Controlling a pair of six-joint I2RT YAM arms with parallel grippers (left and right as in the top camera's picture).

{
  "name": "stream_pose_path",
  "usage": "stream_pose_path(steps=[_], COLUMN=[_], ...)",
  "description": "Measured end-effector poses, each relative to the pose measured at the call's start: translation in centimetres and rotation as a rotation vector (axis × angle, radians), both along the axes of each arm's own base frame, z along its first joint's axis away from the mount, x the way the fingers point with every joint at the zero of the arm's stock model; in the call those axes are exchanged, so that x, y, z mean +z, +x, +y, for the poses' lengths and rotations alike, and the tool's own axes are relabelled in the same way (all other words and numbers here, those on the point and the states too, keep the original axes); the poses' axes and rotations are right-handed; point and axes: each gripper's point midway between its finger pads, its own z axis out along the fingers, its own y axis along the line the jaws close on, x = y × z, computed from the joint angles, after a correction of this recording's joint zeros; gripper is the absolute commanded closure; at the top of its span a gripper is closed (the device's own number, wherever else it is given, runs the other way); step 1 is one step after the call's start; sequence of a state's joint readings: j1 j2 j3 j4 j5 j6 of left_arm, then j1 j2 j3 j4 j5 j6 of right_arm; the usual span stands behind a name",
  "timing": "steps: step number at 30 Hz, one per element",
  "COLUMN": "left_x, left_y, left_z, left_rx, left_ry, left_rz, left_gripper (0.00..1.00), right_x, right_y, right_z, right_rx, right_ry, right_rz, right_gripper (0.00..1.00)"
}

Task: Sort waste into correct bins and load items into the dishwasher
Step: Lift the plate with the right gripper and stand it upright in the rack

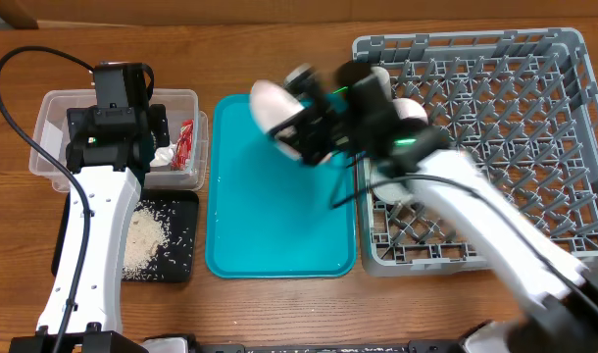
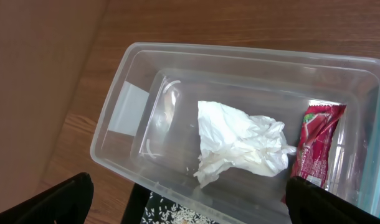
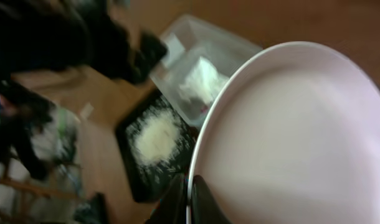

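Pink plate point(image 3: 289, 137) pinched in right jaws over teal tray point(image 1: 270, 216), left jaws wide above tub point(image 2: 177, 53)

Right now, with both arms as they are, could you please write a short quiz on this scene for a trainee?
1. True or false: the red wrapper lies inside the clear tub, beside the crumpled tissue.
2. Where are the rice scraps? A: teal serving tray. B: black tray. C: dish rack.
3. Fill in: the right gripper is shut on the rim of the ____.
Key: 1 true; 2 B; 3 pale pink plate.
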State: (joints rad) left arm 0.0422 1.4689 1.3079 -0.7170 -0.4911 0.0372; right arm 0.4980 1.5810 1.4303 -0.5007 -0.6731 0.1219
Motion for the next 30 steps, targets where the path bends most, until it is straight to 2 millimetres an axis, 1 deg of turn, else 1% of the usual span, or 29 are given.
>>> stream_pose_path(steps=[1,3,4,5,8,9,11,12,14,16,19,21,23,30], left_x=[0.0,0.0,0.0,0.0,0.0,0.0,0.0,0.0,0.0,0.0,0.0,0.0,0.0,0.0], left_y=[0.0,0.0,0.0,0.0,0.0,0.0,0.0,0.0,0.0,0.0,0.0,0.0,0.0,0.0], left_z=[0.0,0.0,0.0,0.0,0.0,0.0,0.0,0.0,0.0,0.0,0.0,0.0,0.0,0.0], left_rx=[0.0,0.0,0.0,0.0,0.0,0.0,0.0,0.0,0.0,0.0,0.0,0.0,0.0,0.0], left_ry=[0.0,0.0,0.0,0.0,0.0,0.0,0.0,0.0,0.0,0.0,0.0,0.0,0.0,0.0], left_rz=[0.0,0.0,0.0,0.0,0.0,0.0,0.0,0.0,0.0,0.0,0.0,0.0,0.0,0.0], left_gripper=[0.0,0.0,0.0,0.0,0.0,0.0,0.0,0.0,0.0,0.0,0.0,0.0,0.0,0.0], right_x=[1.7,3.7,4.2,4.3,3.7,3.4,2.4,2.1,1.3,0.7,-0.4,-1.1,-2.2,-4.5], right_y=[0.1,0.3,0.5,0.9,2.1,2.5,3.1,3.2,3.4,3.5,3.7,3.8,4.1,5.1], right_z=[-1.9,-5.6,-7.4,-9.0,-14.7,-16.1,-20.0,-20.9,-23.6,-25.6,-28.1,-29.0,-29.5,-30.1], right_rx=[-0.016,-0.056,-0.078,-0.101,-0.193,-0.221,-0.291,-0.309,-0.352,-0.382,-0.421,-0.431,-0.44,-0.441], right_ry=[0.036,0.089,0.112,0.128,0.187,0.199,0.239,0.247,0.281,0.309,0.345,0.359,0.364,0.361], right_rz=[0.006,0.037,0.062,0.088,0.191,0.211,0.259,0.27,0.292,0.297,0.308,0.317,0.333,0.336], right_gripper=[0.96,0.96,0.96,0.96,0.96,0.96,0.96,0.96,0.96,0.96,0.96,0.96,0.96,0.96])
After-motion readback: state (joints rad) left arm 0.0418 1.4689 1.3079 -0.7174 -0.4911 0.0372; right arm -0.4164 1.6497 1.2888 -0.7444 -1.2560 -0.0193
